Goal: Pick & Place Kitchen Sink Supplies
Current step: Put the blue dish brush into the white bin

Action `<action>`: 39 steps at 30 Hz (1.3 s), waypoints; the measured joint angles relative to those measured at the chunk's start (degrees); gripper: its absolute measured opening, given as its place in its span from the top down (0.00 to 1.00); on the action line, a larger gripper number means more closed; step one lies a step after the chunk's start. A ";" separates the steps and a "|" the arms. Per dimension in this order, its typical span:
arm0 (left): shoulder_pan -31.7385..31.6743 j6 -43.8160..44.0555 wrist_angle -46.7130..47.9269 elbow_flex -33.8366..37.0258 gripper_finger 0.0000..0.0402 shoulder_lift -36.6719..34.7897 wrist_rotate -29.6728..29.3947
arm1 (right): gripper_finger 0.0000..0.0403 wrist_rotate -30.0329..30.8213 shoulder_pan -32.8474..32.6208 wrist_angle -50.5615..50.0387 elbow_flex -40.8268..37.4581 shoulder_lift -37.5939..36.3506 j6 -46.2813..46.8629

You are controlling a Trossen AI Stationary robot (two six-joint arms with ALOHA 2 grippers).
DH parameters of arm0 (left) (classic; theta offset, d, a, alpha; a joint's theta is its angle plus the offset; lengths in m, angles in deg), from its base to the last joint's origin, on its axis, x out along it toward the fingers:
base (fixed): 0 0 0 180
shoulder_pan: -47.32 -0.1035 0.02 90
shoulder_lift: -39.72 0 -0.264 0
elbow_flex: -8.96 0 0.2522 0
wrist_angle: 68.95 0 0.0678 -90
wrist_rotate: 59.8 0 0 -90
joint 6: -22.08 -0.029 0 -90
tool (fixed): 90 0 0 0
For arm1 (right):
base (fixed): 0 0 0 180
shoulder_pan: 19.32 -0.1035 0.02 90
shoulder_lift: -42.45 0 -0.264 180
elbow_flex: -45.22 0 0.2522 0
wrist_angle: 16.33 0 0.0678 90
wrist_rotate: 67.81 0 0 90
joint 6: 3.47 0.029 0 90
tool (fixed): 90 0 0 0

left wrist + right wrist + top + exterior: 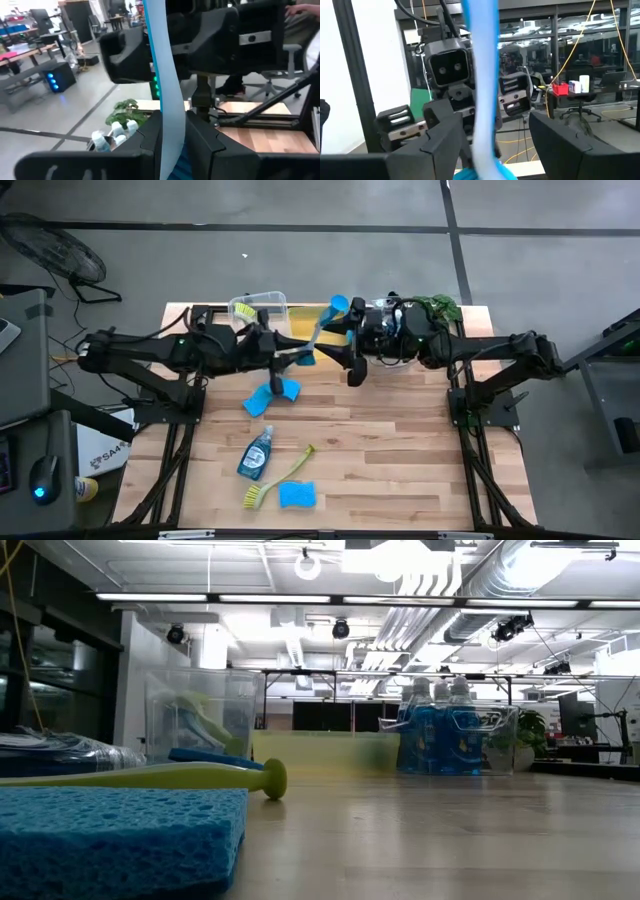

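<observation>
1. Two arms meet over the table's far edge, seen from above: the left gripper (296,361) is clenched on a blue dish brush (322,327), and the right gripper (352,367) stands just beside it. This looks like a handover. A soap bottle (256,454), a yellow-green brush (279,479) and a sponge (297,495) wait near the front.
2. Table-level: the sponge (115,832) and brush handle (150,777) lie close; a clear bin (456,740) already holds blue bottles.
3. Left wrist: both fingers (150,137) pinch the handle (165,90).
4. Right wrist: the jaws are spread either side of the handle (482,80), not yet gripping it.
</observation>
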 joint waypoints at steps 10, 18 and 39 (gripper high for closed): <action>0.00 0.44 -0.76 0.04 0.86 1.03 1.09 | 0.55 -2.47 0.00 0.42 0.00 0.00 0.98; 0.00 0.46 -0.81 0.04 0.86 1.03 1.09 | 0.73 -2.43 0.02 0.41 0.00 0.00 1.01; -0.02 0.46 -0.74 0.04 0.84 0.98 0.99 | 0.91 -3.08 0.00 0.45 0.00 0.00 1.07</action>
